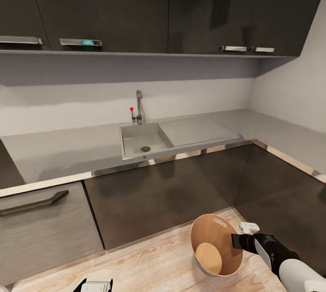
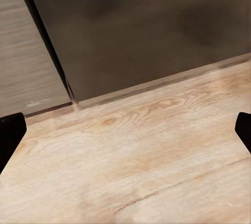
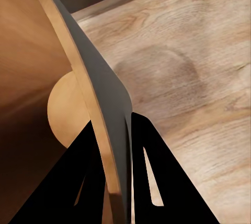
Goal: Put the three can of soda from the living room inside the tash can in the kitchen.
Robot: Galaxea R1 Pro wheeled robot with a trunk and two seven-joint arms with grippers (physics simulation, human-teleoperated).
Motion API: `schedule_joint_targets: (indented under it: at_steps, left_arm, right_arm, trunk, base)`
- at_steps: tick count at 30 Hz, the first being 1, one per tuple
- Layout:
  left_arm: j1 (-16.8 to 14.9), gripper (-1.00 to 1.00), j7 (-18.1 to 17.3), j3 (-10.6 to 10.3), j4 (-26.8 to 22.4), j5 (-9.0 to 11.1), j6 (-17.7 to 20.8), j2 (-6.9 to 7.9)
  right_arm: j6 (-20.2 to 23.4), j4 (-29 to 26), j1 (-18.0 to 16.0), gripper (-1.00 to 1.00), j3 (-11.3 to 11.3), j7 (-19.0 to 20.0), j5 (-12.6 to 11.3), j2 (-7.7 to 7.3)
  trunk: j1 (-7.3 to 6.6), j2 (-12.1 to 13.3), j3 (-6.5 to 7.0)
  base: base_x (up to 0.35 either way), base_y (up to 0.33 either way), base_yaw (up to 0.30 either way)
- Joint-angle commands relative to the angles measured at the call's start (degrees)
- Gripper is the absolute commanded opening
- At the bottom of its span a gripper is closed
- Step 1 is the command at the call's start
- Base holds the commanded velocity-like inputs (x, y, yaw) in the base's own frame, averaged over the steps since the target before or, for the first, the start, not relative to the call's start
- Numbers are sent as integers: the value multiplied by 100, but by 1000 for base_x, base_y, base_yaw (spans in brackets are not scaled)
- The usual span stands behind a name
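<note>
A: What is way over on the left?

B: A grey drawer [image 1: 45,224] with a long dark handle. Low down near it is the left tool [image 1: 96,286]. In the left wrist view its two black tips sit far apart at the edges, with bare wood floor [image 2: 136,151] between them. So it is wide apart and holds nothing.

A: And in the middle?

B: The grey worktop [image 1: 59,153] with a sink [image 1: 141,140] and a tap [image 1: 139,107] behind it. Dark cupboards hang above and dark cabinet doors [image 1: 167,192] stand below. This is the kitchen.

A: Where is the trash can?

B: The tash can [image 1: 216,245] is down on the right, in front of the cabinets. It is tipped, so you see its tan inside and round bottom. I see no soda cans in it.

A: Who holds it?

B: The right tool [image 1: 236,240]. In the right wrist view its two black fingers [image 3: 83,182] pinch the pail's wall, one inside and one outside. It is clamped on the rim.

A: What step is this, do you think?

B: I think the robot is carrying the pail. The cans are not in yet, so the job is barely begun.

A: What comes next?

B: I guess keep hold of the pail and turn left, away from this corner.
</note>
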Motion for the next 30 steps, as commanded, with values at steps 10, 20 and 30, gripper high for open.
schedule_joint_targets:
  at_steps: [10,20,30]
  left_arm:
    - [7,100,-5,-14,-38,7,-12,9]
    - [9,100,-2,-186,-55,9,-18,7]
    - [9,100,0,-199,-43,11,-18,7]
  right_arm:
    - [-19,-1,-2,-100,-36,27,-55,1]
    - [-31,7,-2,-100,-39,27,-55,1]
    - [-40,15,-2,-100,-32,35,-55,14]
  trunk:
    - [-111,202,60]
    - [-111,202,58]
    - [-111,202,58]
  base:
    - [0,0,0]
    - [-171,32,0]
    - [-273,184,17]
